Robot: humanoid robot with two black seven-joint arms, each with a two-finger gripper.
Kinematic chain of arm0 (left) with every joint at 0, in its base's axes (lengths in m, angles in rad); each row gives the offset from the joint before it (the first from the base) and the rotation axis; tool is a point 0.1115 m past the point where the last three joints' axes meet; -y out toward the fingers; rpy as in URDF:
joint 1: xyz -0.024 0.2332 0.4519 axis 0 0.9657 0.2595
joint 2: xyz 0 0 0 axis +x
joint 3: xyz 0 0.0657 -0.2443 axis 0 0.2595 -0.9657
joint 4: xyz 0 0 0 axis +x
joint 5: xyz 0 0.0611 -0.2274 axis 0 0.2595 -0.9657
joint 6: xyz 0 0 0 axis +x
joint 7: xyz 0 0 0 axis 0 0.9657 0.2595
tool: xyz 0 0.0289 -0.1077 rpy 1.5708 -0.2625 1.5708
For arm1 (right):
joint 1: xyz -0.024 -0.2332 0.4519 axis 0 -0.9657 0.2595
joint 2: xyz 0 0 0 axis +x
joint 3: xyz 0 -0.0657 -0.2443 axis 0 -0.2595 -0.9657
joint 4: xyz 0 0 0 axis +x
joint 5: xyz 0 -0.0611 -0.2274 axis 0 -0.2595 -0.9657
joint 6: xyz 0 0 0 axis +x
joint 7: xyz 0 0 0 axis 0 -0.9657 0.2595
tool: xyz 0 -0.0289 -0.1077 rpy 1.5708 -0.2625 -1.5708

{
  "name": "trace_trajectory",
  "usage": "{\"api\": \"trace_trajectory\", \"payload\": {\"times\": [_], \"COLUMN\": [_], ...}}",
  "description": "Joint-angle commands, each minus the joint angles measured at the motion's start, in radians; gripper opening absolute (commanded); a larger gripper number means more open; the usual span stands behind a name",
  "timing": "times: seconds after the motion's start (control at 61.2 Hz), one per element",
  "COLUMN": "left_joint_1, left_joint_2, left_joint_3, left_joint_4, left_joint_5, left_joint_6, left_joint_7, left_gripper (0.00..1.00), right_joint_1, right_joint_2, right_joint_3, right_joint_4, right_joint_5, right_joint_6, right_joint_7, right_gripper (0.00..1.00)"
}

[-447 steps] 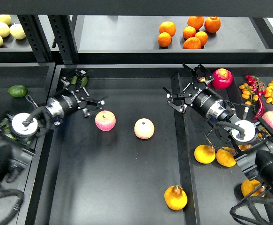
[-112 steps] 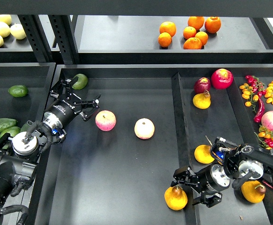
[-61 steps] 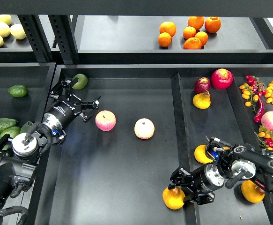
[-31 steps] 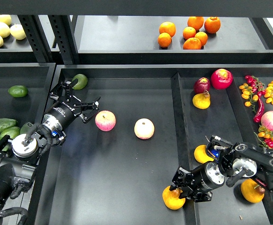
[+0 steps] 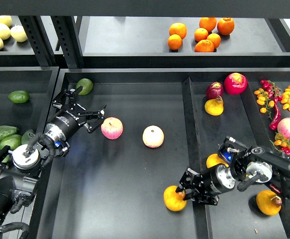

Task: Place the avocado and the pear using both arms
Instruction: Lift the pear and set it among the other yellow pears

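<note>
The avocado [image 5: 84, 85], dark green and elongated, lies in the far left corner of the middle tray [image 5: 135, 189]. My left gripper [image 5: 86, 103] is open and empty just in front of it, apart from it. The pear [image 5: 174, 198], squat and yellow-orange, is near the tray's front right. My right gripper [image 5: 186, 187] reaches in from the right, and its fingers close on the pear's right side.
Two pink-yellow apples [image 5: 112, 128] [image 5: 153, 136] lie mid-tray. A raised divider [image 5: 190, 129] separates the right tray, which holds more pears [image 5: 214, 106] [image 5: 269, 202], red fruit [image 5: 236, 83] and tomatoes [image 5: 276, 97]. Other avocados [image 5: 19, 96] [image 5: 3, 132] lie in the left tray. Oranges [image 5: 199, 32] sit on the shelf.
My right arm swung from the back right down to the pear, closed on it and has now shifted it up and to the left. My left gripper released the avocado and drew back slightly.
</note>
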Motion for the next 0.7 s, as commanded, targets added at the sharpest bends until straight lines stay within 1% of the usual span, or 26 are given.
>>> {"api": "trace_trajectory", "payload": {"times": [0.0, 0.163, 0.294, 0.539, 0.686], "left_joint_1": [0.000, 0.000, 0.000, 0.000, 0.000], "left_joint_2": [0.000, 0.000, 0.000, 0.000, 0.000], "left_joint_3": [0.000, -0.002, 0.000, 0.000, 0.000], "left_joint_4": [0.000, 0.000, -0.001, -0.001, 0.000], "left_joint_5": [0.000, 0.000, 0.000, 0.002, 0.006], "left_joint_6": [0.000, 0.000, 0.000, 0.000, 0.000], "left_joint_7": [0.000, 0.000, 0.000, 0.000, 0.000], "left_gripper": [0.99, 0.99, 0.99, 0.99, 0.99], "right_joint_1": [0.056, 0.109, 0.140, 0.145, 0.129], "right_joint_2": [-0.033, -0.085, -0.157, -0.310, -0.381], "right_joint_3": [0.003, -0.003, -0.013, -0.018, -0.020], "right_joint_4": [0.007, 0.019, 0.040, 0.116, 0.149], "right_joint_5": [0.047, 0.093, 0.125, 0.163, 0.169], "right_joint_6": [0.000, 0.000, 0.000, 0.000, 0.000], "right_joint_7": [0.000, 0.000, 0.000, 0.000, 0.000], "right_gripper": [0.04, 0.04, 0.04, 0.04, 0.04]}}
